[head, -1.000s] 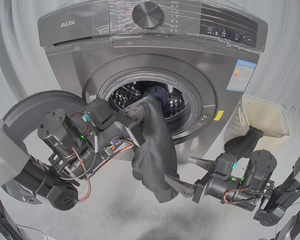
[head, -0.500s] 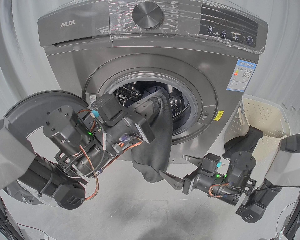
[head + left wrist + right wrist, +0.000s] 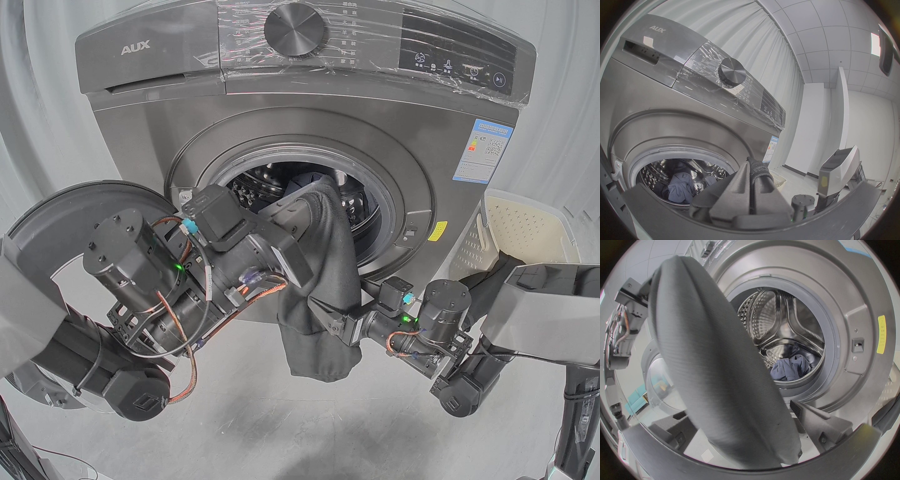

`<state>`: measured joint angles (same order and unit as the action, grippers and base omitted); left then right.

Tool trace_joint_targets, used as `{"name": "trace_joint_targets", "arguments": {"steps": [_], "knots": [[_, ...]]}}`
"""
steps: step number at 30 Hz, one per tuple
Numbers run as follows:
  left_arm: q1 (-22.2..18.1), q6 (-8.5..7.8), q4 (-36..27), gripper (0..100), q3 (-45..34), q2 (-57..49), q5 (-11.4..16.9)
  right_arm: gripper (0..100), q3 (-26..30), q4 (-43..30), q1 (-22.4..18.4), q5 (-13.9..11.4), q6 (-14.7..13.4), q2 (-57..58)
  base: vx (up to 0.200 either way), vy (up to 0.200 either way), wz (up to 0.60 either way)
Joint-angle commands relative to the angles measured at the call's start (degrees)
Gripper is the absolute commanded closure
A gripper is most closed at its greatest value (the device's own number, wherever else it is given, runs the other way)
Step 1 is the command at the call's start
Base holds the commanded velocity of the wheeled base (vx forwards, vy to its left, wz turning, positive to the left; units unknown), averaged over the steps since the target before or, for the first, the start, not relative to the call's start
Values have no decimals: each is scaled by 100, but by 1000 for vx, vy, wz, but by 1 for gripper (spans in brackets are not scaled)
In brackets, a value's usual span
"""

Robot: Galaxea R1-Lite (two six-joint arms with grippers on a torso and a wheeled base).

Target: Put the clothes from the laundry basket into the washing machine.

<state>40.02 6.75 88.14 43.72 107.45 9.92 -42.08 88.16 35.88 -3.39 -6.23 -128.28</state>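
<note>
A dark grey garment (image 3: 322,294) hangs from my left gripper (image 3: 307,204), which is shut on its top edge at the mouth of the washing machine (image 3: 406,150). The pinched cloth (image 3: 757,167) shows between the shut fingers. Lower down, my right gripper (image 3: 340,301) is open, with the hanging cloth (image 3: 718,371) lying between its fingers (image 3: 818,422). A blue garment (image 3: 790,366) lies inside the drum. The cream laundry basket (image 3: 544,231) stands at the right, with another dark garment (image 3: 490,281) draped over its rim.
The washer's round door (image 3: 69,212) stands swung open at the left, behind my left arm. Bare grey floor (image 3: 262,425) lies below the hanging cloth. A pale curtain (image 3: 37,125) hangs behind the machine.
My right gripper has moved down and left until the hanging garment sits between its open fingers. The left gripper shifted slightly toward the drum, still holding the cloth.
</note>
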Motion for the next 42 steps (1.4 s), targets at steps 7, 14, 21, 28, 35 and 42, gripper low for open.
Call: {"name": "trace_joint_targets", "arguments": {"steps": [7, 14, 21, 28, 35, 42], "knots": [[41, 1, -7, 100, -56, -180, 10, 0, -793, 8, -169, 49, 8, -654, 0, 0, 0], [-47, 10, -25, 100, -197, -163, -69, 100, -758, 17, -213, 66, -1, -540, 0, 0, 0], [-320, -7, -174, 100, -1111, -374, -96, 100, -327, 8, -388, 84, -27, 119, 0, 0, 0], [-355, -16, -165, 100, -2007, -453, -87, 100, -72, -1, -301, 181, -71, 778, 0, 0, 0], [-425, -25, -113, 100, -2385, -119, -87, 100, 69, 8, -151, 207, -115, 1068, 0, 0, 0], [-495, -34, 37, 100, -2306, 663, -87, 100, 130, 8, -28, 207, -115, 1156, 0, 0, 0]]}}
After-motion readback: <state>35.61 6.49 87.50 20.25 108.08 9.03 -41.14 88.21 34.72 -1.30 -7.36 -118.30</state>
